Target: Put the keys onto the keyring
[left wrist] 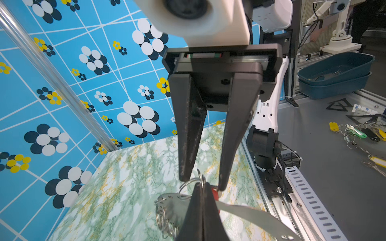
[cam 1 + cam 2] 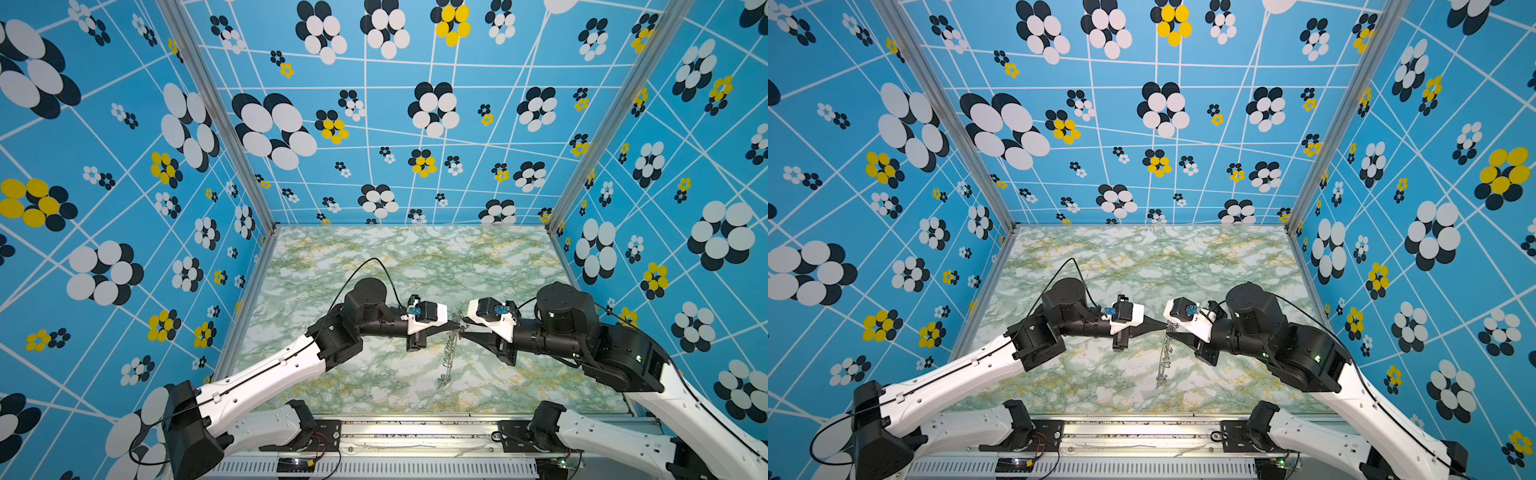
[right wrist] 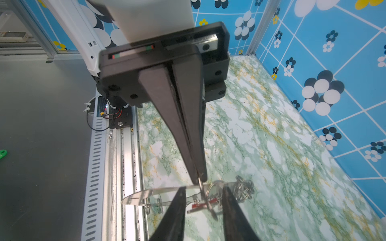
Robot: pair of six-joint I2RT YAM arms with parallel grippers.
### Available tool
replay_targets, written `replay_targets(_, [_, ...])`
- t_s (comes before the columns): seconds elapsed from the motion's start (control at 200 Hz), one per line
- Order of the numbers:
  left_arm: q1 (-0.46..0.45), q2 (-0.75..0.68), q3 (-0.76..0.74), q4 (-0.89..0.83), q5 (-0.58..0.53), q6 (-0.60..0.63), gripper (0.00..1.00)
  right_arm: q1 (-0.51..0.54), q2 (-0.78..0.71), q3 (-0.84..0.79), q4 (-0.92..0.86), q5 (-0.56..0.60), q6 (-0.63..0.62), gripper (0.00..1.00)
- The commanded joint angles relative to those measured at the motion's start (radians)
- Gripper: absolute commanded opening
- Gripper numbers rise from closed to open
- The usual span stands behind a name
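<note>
Your left gripper [image 3: 198, 179] pinched the grey metal crescent keyring [image 3: 150, 194] to steady it | your right gripper [image 3: 203, 188] stood part-open astride the red plastic key tag [image 3: 198, 206]

No legible txt, nos. or brand marks anywhere. Blue print on small white packet [image 1: 357, 108] on grey bench [image 1: 323, 129], too blurred to read (left wrist view only). Paper inserts of loose key tags [image 1: 355, 133] nearby too small to make out.
</note>
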Motion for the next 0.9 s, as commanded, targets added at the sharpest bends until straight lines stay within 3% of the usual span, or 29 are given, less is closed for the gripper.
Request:
replay_targets(0.0, [0.019, -0.034, -0.01, 0.122, 0.041, -0.049, 0.0, 0.007, -0.014, 0.023, 0.015, 0.027, -0.001, 0.34])
replay_targets(0.235, [0.027, -0.036, -0.01, 0.153, 0.069, -0.076, 0.0, 0.007, -0.015, 0.023, 0.025, 0.017, -0.007, 0.28])
replay_targets(0.555, [0.03, -0.042, -0.01, 0.16, 0.072, -0.082, 0.0, 0.007, -0.01, 0.031, 0.026, 0.003, -0.01, 0.02])
replay_targets(0.895, [0.045, -0.055, -0.031, 0.239, 0.058, -0.122, 0.0, 0.007, 0.001, -0.006, 0.031, -0.038, 0.028, 0.0])
